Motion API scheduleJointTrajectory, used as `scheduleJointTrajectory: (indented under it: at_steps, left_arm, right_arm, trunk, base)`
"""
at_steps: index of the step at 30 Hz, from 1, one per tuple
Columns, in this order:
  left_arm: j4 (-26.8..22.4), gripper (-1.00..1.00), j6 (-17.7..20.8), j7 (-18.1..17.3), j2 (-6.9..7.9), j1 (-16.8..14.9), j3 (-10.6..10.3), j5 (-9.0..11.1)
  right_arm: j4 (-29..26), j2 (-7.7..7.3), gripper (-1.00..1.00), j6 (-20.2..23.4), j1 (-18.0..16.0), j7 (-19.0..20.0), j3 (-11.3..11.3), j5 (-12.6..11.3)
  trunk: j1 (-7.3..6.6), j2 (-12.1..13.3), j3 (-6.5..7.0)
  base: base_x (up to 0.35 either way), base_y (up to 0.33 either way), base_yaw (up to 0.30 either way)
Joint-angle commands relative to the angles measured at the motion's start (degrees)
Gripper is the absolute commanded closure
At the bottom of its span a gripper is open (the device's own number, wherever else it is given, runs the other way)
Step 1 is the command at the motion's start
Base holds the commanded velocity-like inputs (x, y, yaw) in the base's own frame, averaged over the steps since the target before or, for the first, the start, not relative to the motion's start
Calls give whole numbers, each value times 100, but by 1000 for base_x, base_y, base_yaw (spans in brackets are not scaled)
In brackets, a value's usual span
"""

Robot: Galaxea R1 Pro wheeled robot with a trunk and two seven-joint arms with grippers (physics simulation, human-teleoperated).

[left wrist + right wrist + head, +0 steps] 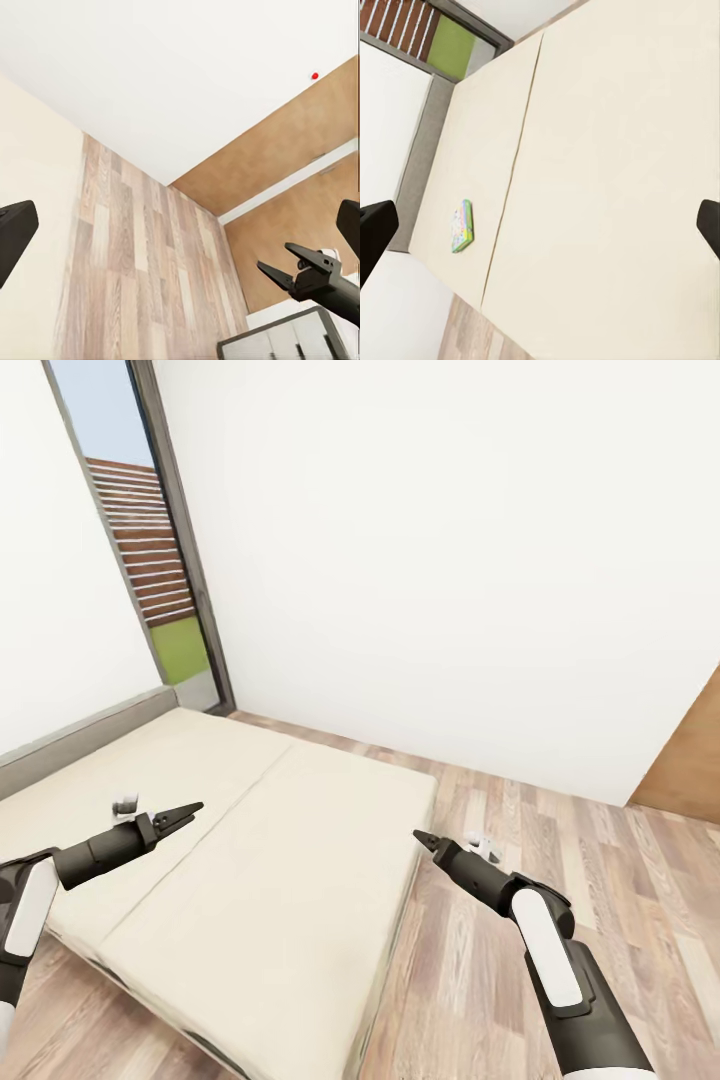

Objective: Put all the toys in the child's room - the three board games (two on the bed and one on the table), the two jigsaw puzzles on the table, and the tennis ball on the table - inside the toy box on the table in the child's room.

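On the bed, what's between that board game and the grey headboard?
Nothing: in the right wrist view, bare cream cover separates the board game from the headboard on the bed.

From the head, the bed (250,840) is looked down on from above its foot, with both arms reaching forward and the wall behind. The floor (142,255) and a wooden door (292,150) are faced from the left wrist. The bed cover (615,172) is viewed from the right wrist, closer, and is shared with the head view.
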Motion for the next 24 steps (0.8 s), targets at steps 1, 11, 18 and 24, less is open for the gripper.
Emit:
scheduleJointTrajectory:
  at_steps: [1,11,18,24]
  left_arm:
    - [0,-100,30,-10,2,-3,3,11]
    - [0,-100,30,-54,3,-3,1,13]
    - [0,-100,30,-145,3,-3,2,10]
    - [-1,-100,30,-157,3,-3,7,10]
  right_arm:
    - [-4,7,-100,36,-7,-9,-14,-23]
    - [-3,7,-100,36,-7,-11,-14,-23]
    - [-6,7,-100,36,-7,-11,-14,-23]
    - [-7,8,-100,33,-7,-14,-14,-23]
  trunk:
    - [3,-12,-12]
    - [3,-12,-12]
    - [3,-12,-12]
    - [3,-12,-12]
  base:
    - [0,93,-273]
    - [0,115,-273]
    - [0,163,-272]
    - [0,129,-156]
